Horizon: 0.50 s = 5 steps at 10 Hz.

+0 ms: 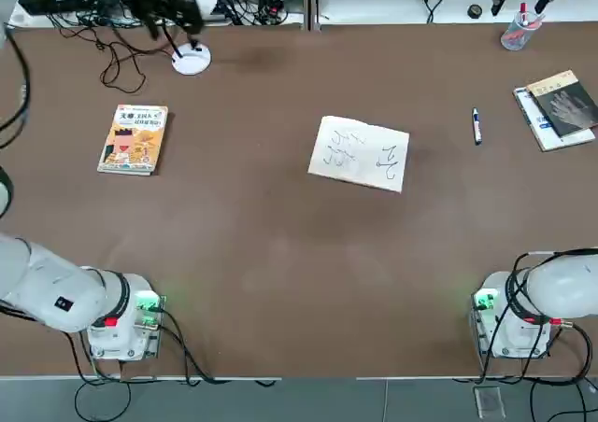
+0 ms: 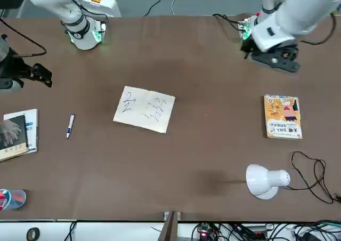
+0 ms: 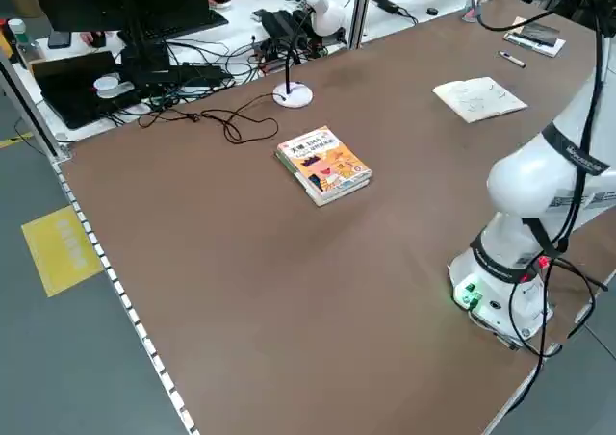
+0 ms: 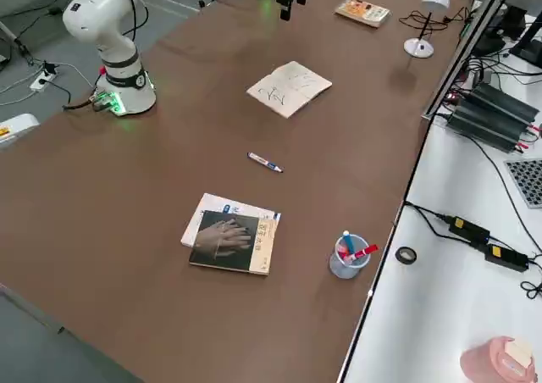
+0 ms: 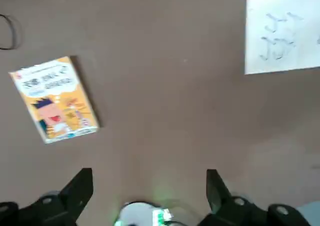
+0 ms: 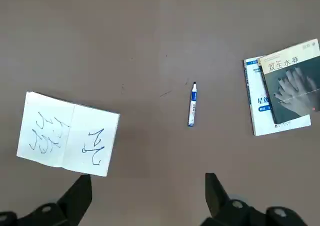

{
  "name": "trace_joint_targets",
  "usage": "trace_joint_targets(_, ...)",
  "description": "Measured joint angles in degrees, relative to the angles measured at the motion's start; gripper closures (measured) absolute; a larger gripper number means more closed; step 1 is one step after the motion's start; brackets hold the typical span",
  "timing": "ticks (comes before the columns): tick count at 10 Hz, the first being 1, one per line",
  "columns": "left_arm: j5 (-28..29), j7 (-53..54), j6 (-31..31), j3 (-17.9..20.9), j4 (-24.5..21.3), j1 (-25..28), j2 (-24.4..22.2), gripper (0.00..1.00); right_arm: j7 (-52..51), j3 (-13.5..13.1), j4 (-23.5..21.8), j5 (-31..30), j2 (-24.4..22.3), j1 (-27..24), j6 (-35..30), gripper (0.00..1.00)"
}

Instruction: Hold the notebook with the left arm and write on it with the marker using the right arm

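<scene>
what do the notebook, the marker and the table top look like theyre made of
Notebook: paper, matte white pages with ink scribbles.
Marker: probably plastic, smooth white barrel with a blue end.
Table: matte brown top, evenly dull; possibly laminate or a mat.

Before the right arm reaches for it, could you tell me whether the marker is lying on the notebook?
No, the marker lies on the bare table, apart from the notebook.

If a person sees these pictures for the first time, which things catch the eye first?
The open notebook with dark scribbles lies alone mid-table, and the small marker lies apart from it, toward the robot's right. The orange-yellow book stands out at the left, and neither arm touches anything.
</scene>
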Motion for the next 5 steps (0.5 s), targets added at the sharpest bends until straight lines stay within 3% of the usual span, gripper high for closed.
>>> trace_joint_targets(5,-0.32,-9.75,6.45,-0.14,0.04,-5.79,4.0,0.0,0.0,0.05,-0.15,0.0,0.03,0.03,-0.01,0.0)
